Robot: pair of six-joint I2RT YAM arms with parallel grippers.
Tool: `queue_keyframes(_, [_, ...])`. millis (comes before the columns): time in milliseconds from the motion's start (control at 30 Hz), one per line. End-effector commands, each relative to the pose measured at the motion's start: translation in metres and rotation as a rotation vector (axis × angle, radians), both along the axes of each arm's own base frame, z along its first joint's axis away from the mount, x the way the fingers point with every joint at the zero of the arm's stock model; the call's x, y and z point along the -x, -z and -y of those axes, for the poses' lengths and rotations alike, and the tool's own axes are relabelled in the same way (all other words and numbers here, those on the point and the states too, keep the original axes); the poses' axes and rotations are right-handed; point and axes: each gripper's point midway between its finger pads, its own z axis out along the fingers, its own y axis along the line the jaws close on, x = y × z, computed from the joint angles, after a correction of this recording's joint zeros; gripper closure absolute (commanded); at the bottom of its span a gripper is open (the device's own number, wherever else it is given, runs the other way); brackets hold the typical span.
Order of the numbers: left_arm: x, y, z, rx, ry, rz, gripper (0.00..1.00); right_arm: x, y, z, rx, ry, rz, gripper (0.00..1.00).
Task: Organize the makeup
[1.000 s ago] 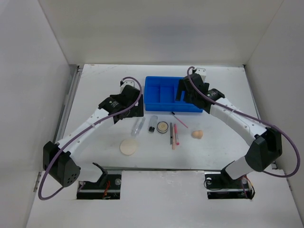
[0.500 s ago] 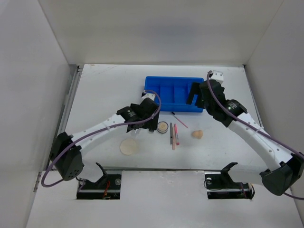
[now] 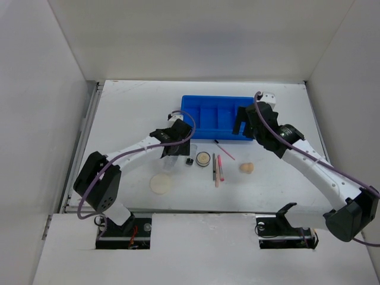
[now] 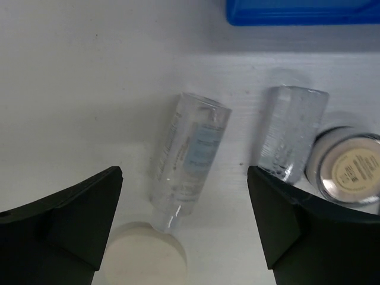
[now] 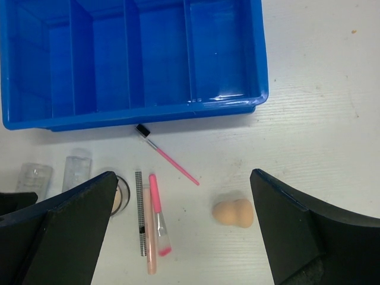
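Note:
The makeup lies in a row in front of the blue tray (image 3: 217,117). A clear tube (image 4: 190,157) lies on the table between the fingers of my left gripper (image 4: 185,228), which is open and hovers over it, holding nothing. Beside it are a short clear vial (image 4: 291,133), a round beige compact (image 4: 350,172) and a cream puff (image 4: 142,255). My right gripper (image 5: 184,228) is open and empty above the tray's right front. Below it lie pencils (image 5: 141,214), a pink brush (image 5: 157,217), a thin pink applicator (image 5: 169,157) and a peach sponge (image 5: 233,212).
The tray's compartments (image 5: 154,53) hold nothing that I can see. White walls close in the table on the left, right and back. The arm bases sit at the near edge.
My left gripper has come down from beside the tray's left end to over the clear tube. My right gripper has shifted right, from above the tray to its right front corner.

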Motion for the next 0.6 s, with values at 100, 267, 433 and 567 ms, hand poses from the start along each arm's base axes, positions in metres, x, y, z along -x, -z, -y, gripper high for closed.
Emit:
queue_keyframes(100, [-0.004,0.034,0.006,0.033,0.022,-0.087,0.16,0.000,0.006,-0.004,0.004,-0.009,-0.017,0.00])
queue_keyframes(267, [-0.010,0.048,0.002,0.025,-0.009,-0.106,0.21,-0.001,0.005,-0.007,-0.001,-0.016,-0.020,0.00])
queue_keyframes(433, [-0.012,0.059,-0.004,0.044,-0.054,-0.105,0.37,-0.001,0.005,-0.007,-0.001,-0.016,-0.020,0.00])
queue_keyframes(567, [-0.010,0.062,-0.008,0.033,-0.059,-0.107,0.59,-0.002,0.005,-0.005,0.004,-0.009,-0.017,0.00])
